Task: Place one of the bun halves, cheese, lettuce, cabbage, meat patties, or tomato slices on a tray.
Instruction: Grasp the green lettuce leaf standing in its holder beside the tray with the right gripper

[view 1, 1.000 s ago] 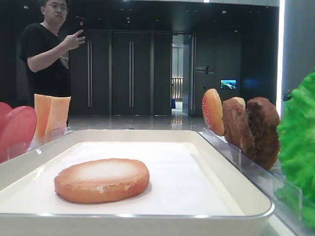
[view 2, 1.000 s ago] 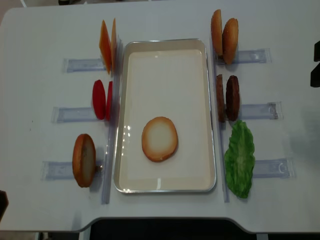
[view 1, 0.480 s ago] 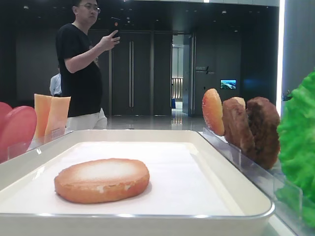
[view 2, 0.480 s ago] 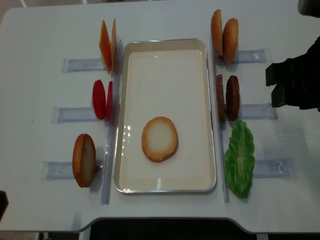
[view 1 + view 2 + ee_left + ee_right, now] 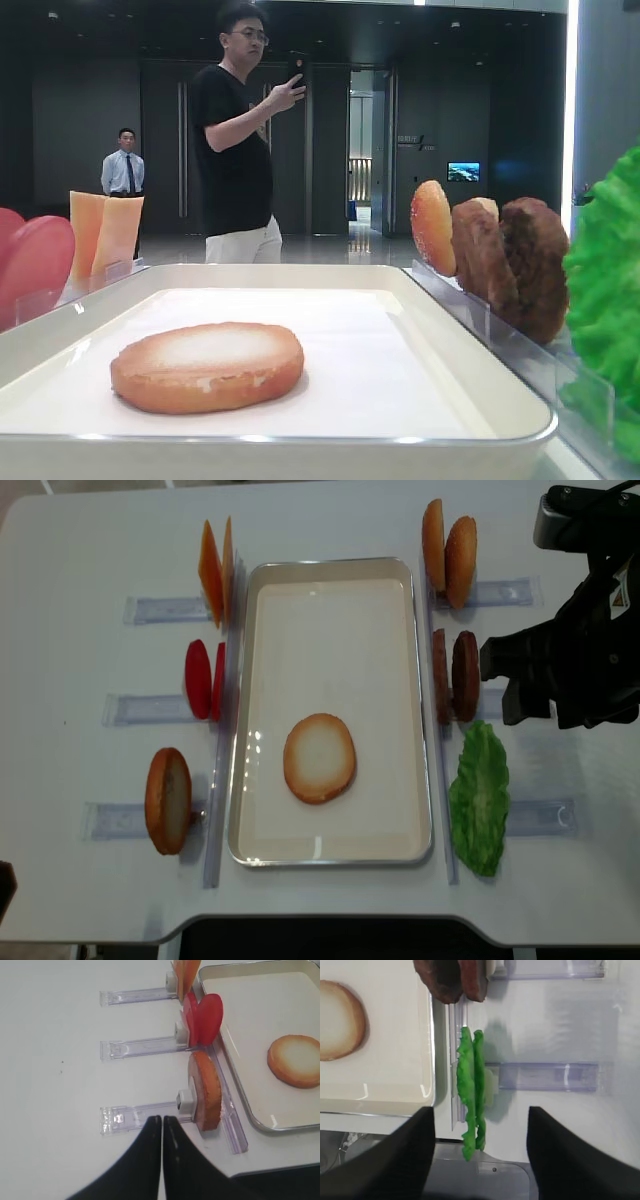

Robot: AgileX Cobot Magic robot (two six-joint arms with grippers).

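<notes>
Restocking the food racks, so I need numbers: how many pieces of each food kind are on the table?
Bun halves: 4
Cheese slices: 2
Tomato slices: 2
Meat patties: 2
Lettuce leaves: 2
Total: 12

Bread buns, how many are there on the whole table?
4. One bun half lies flat in the tray, one stands at the near left, and two stand at the far right.

Bun half (image 5: 319, 758) flat on white tray (image 5: 330, 572), green lettuce (image 5: 479, 796) upright beside
</notes>
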